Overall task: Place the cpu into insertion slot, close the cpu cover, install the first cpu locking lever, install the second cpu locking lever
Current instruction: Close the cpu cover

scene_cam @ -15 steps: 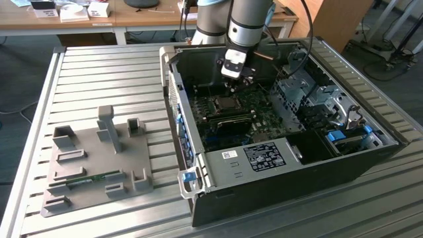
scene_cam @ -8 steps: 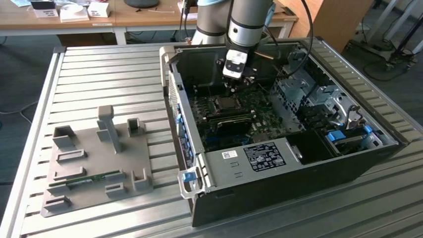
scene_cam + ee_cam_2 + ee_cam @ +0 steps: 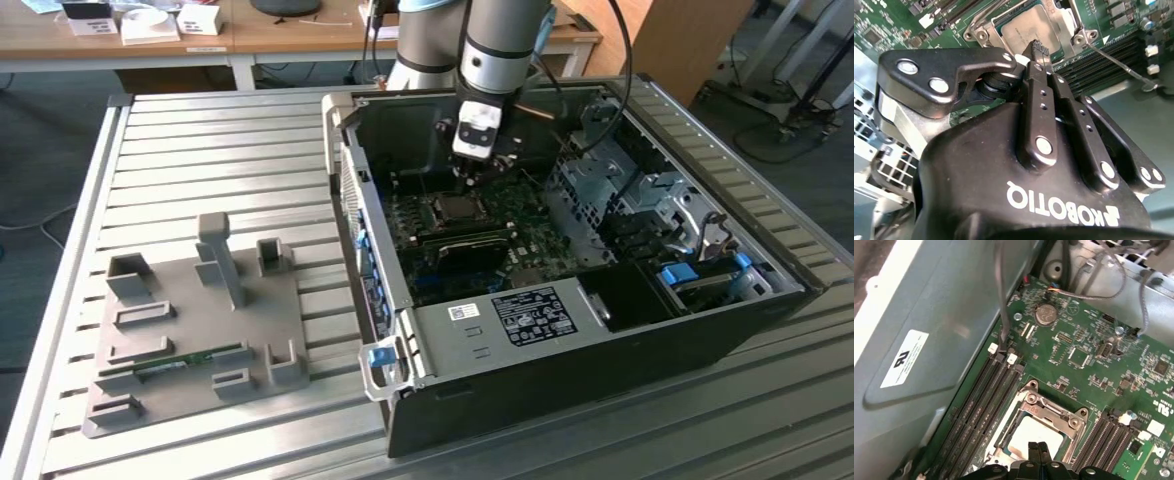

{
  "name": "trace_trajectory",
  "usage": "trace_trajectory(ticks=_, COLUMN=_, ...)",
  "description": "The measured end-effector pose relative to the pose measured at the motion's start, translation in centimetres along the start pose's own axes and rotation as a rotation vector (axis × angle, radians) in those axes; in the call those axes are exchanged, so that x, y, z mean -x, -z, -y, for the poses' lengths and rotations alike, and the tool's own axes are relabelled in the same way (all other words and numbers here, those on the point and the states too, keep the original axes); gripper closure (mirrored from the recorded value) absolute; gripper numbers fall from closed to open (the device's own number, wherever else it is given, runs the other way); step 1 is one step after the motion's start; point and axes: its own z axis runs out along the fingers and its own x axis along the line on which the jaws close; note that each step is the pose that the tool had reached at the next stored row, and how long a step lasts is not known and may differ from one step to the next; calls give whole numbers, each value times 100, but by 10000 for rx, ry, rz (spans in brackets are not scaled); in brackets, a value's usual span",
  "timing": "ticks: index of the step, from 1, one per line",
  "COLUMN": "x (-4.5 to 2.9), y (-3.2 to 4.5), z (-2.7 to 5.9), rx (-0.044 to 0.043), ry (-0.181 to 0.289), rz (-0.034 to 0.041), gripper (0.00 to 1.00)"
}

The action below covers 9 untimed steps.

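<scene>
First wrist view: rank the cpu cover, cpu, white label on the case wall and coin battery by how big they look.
1. cpu cover, largest.
2. white label and cpu: they look about alike, and the gripper hides part of the cpu, so I won't rank them.
3. coin battery, smallest.

You see a pale silvery-tan cpu (image 3: 1029,437), a silvery cpu cover (image 3: 1051,407), a green motherboard (image 3: 1089,371), a black end effector (image 3: 1038,452) and a ribbed grey worktop (image 3: 200,160).

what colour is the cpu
The cpu is a pale silvery grey, plain with no pattern; it shows best in the second wrist view.
</scene>
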Motion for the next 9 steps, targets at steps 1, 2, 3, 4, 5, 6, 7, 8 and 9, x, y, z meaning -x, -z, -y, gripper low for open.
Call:
trace_trajectory(ticks=1, x=0, y=0, z=0, rx=-2, ry=169, rz=-2, gripper=89)
trace_trajectory(ticks=2, x=0, y=0, z=0, rx=-4, ry=340, rz=-4, gripper=89)
trace_trajectory(ticks=3, x=0, y=0, z=0, rx=-6, ry=672, rz=-9, gripper=89)
trace_trajectory(ticks=4, x=0, y=0, z=0, rx=-7, ry=759, rz=-10, gripper=89)
trace_trajectory(ticks=5, x=0, y=0, z=0, rx=-8, ry=766, rz=-10, gripper=89)
trace_trajectory(ticks=6, x=0, y=0, z=0, rx=-8, ry=767, rz=-9, gripper=89)
trace_trajectory(ticks=7, x=0, y=0, z=0, rx=-8, ry=768, rz=-10, gripper=89)
trace_trajectory(ticks=8, x=0, y=0, z=0, rx=-8, ry=769, rz=-10, gripper=89)
trace_trajectory(ticks=9, x=0, y=0, z=0, rx=-8, ry=769, rz=-10, gripper=89)
